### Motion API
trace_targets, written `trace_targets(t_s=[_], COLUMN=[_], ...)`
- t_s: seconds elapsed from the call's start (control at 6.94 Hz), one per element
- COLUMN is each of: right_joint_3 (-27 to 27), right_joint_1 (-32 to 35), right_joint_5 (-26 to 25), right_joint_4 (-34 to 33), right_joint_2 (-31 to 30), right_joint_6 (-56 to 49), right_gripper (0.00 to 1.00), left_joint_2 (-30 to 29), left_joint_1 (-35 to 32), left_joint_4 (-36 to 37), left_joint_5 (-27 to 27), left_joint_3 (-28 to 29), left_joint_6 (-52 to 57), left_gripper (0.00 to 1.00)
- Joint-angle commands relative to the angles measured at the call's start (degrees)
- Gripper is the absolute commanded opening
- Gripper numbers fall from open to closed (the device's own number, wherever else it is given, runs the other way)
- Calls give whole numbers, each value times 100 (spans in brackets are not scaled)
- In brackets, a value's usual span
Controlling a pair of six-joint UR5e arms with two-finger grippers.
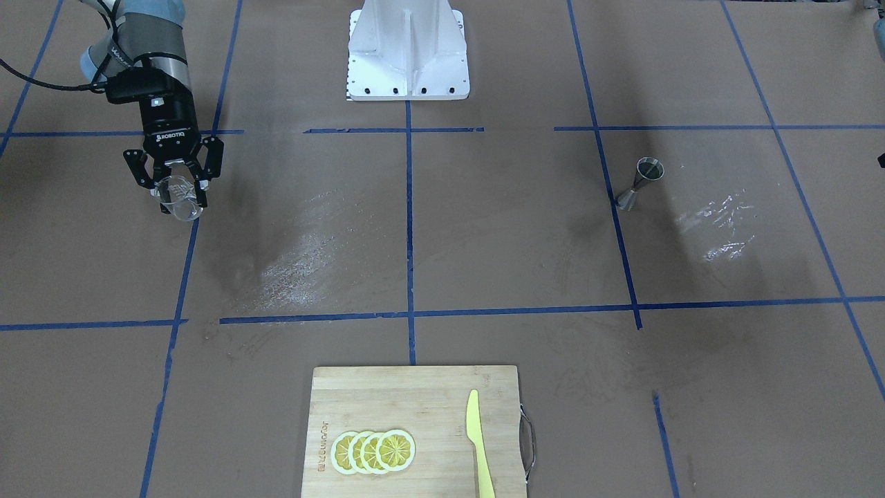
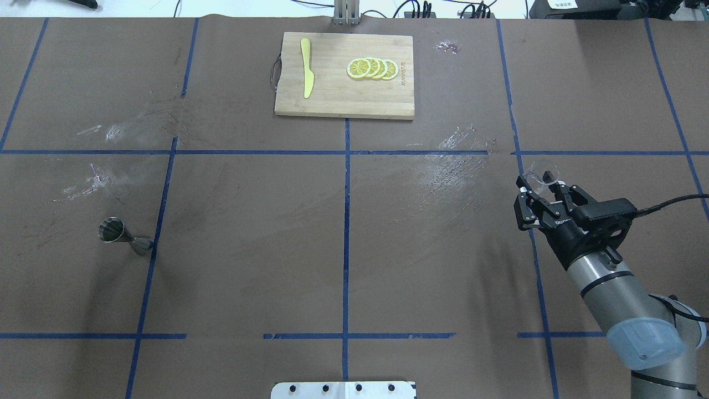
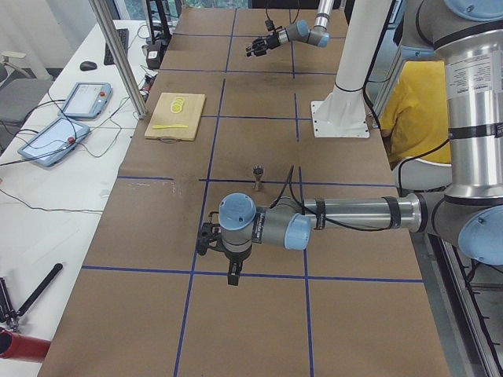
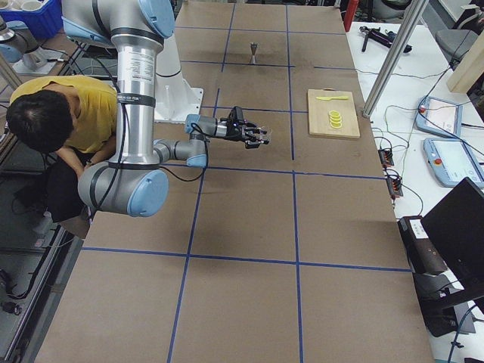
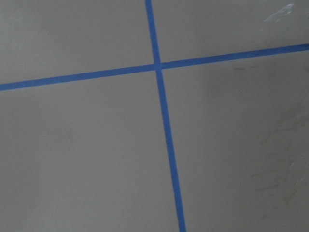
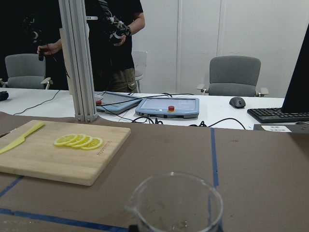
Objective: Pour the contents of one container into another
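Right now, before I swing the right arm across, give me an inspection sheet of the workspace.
Surface: brown table with a blue tape grid and whitish scuffs.
Job's things: clear cup upright and off the table in the right gripper, contents unclear; metal jigger upright on the robot's left side, far from the cup.
Clutter: cutting board at the operators' edge, with lemon slices and yellow knife on it.
Grippers: right gripper shut on the cup; left gripper over a tape crossing, open or shut cannot tell.
Cables: black cable runs off the right wrist.
Surroundings: person in yellow close by the robot base; operators standing across the table.
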Motion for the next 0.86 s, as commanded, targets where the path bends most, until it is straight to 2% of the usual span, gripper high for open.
trace_targets(t_s=[0.0, 0.14, 0.43, 0.72], right_joint_3=[-62, -211, -842, -985], right_joint_1=[-17, -34, -43, -69], right_joint_5=[18, 17, 52, 210], right_joint_4=[4, -14, -14, -14], right_joint_2=[-287, -252, -85, -93], right_joint_6=[55, 160, 494, 513], right_gripper=[0, 0, 0, 0], left_joint_2=[11, 3, -15, -15], left_joint_1=[4, 4, 4, 4], left_joint_4=[20, 11, 11, 2], left_joint_5=[14, 14, 14, 14], left_joint_3=[-24, -33, -33, -33], left_joint_6=[0, 0, 0, -9], left_gripper=[100, 100, 100, 100])
